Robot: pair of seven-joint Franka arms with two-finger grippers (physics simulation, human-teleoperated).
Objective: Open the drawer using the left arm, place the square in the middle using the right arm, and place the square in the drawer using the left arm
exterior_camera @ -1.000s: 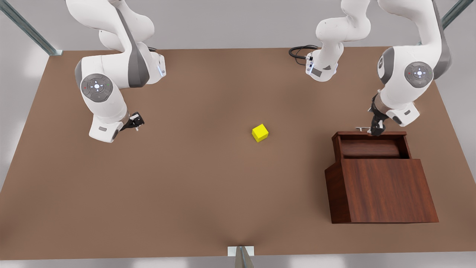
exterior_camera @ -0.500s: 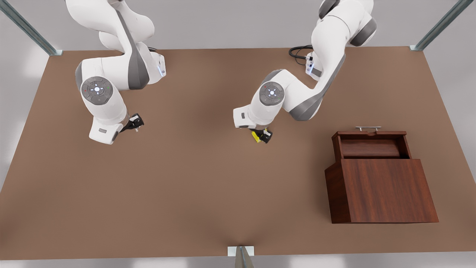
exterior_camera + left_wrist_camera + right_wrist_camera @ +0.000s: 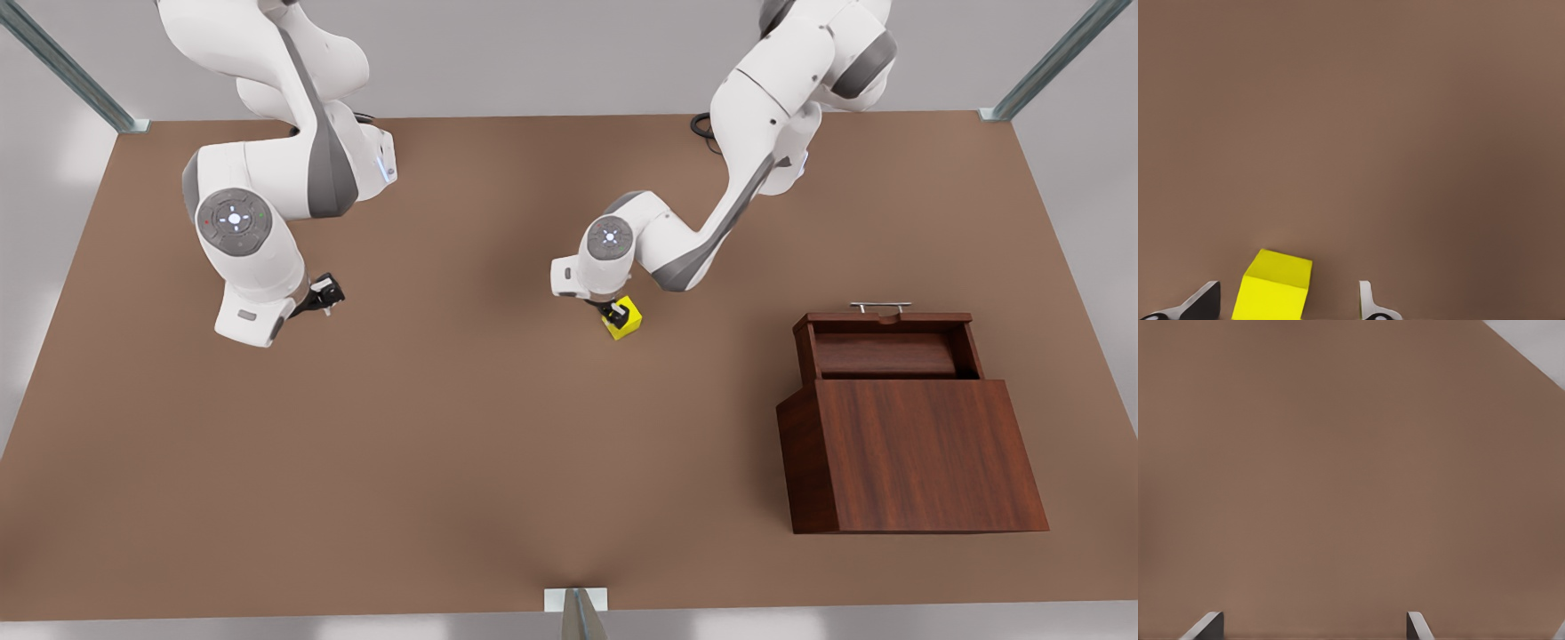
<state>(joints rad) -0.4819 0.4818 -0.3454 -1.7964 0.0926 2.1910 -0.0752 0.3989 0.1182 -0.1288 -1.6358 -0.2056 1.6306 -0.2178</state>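
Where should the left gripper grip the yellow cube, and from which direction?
Take the yellow cube on two opposite vertical faces, coming straight down from above. It sits flat on the tabletop, rotated a little, with free space all round. The left gripper is already over it, open, fingers straddling the cube with gaps either side. The right gripper waits open at the front view's left.

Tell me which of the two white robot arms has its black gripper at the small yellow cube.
The left arm: its gripper stands open around the small yellow cube. The right arm's gripper, also open, waits over bare brown tabletop.
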